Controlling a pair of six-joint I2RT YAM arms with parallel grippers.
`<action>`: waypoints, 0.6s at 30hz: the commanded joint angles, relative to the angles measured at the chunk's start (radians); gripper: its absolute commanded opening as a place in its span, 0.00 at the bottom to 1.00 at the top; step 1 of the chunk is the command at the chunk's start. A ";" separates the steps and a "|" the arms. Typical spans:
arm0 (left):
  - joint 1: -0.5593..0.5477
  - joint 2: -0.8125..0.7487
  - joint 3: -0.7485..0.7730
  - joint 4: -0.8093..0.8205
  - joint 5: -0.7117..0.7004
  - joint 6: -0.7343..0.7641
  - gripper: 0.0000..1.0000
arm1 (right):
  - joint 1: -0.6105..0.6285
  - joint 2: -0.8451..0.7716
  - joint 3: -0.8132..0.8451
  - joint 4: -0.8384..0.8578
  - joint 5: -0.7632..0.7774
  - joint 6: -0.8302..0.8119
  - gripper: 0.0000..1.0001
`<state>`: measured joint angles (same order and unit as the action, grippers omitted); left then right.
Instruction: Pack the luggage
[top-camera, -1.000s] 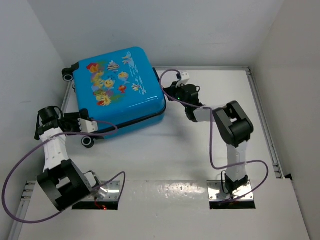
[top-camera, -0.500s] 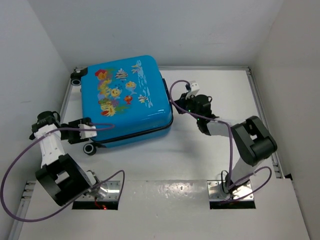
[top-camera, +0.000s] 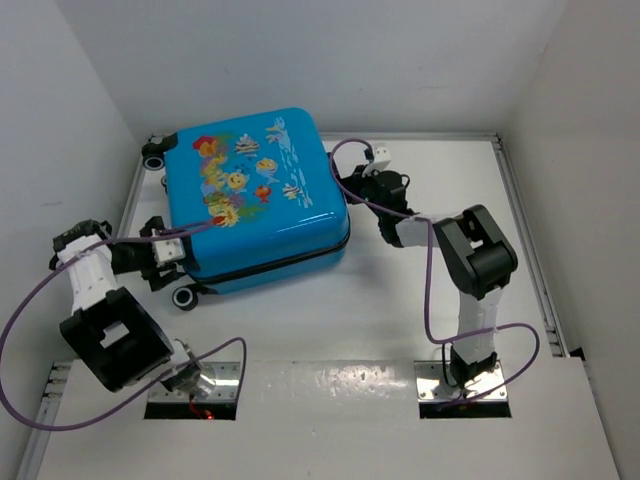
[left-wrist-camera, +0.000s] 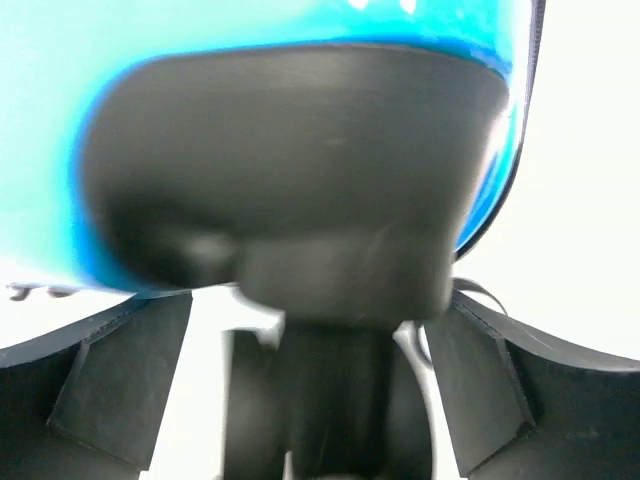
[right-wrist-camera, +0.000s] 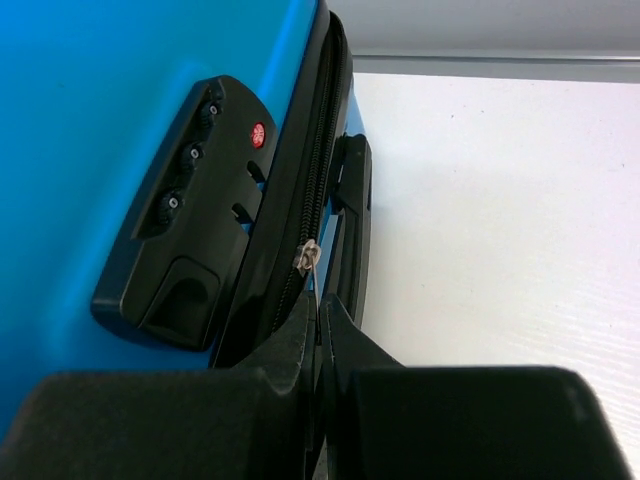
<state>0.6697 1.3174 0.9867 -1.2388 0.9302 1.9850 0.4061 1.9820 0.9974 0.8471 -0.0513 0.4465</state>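
The luggage (top-camera: 255, 195), a bright-blue hard shell with fish prints, lies flat and zipped at the table's back left. My left gripper (top-camera: 170, 262) is at its near-left corner. In the left wrist view the left gripper (left-wrist-camera: 310, 385) stands open, its fingers (left-wrist-camera: 120, 390) on either side of a black wheel (left-wrist-camera: 320, 400) under the wheel housing (left-wrist-camera: 290, 170). My right gripper (top-camera: 352, 188) is at the luggage's right side. In the right wrist view the right gripper (right-wrist-camera: 322, 305) is shut on the thin metal zipper pull (right-wrist-camera: 307, 257), beside the combination lock (right-wrist-camera: 190, 220).
White walls stand close on the left, back and right. A metal rail (top-camera: 522, 220) runs along the table's right edge. Purple cables (top-camera: 430, 290) loop from both arms. A second wheel (top-camera: 155, 152) sticks out at the luggage's far-left corner.
The left jaws have opened wide at the luggage's wheel corner. The luggage has slid right and turned a little, and the right gripper stayed shut at the zipper while its arm shifted.
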 joint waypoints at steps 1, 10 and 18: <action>0.049 -0.091 0.098 -0.064 0.214 0.552 1.00 | -0.021 -0.035 -0.029 0.012 0.054 0.003 0.00; 0.157 -0.224 0.403 0.010 0.296 -0.151 1.00 | -0.032 -0.049 -0.034 0.000 0.054 -0.012 0.00; 0.007 -0.118 0.354 0.648 -0.242 -1.331 0.56 | -0.026 -0.061 -0.040 -0.017 0.025 -0.019 0.00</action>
<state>0.7563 1.1118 1.3594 -0.8757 0.9184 1.2095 0.3992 1.9667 0.9741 0.8558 -0.0525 0.4473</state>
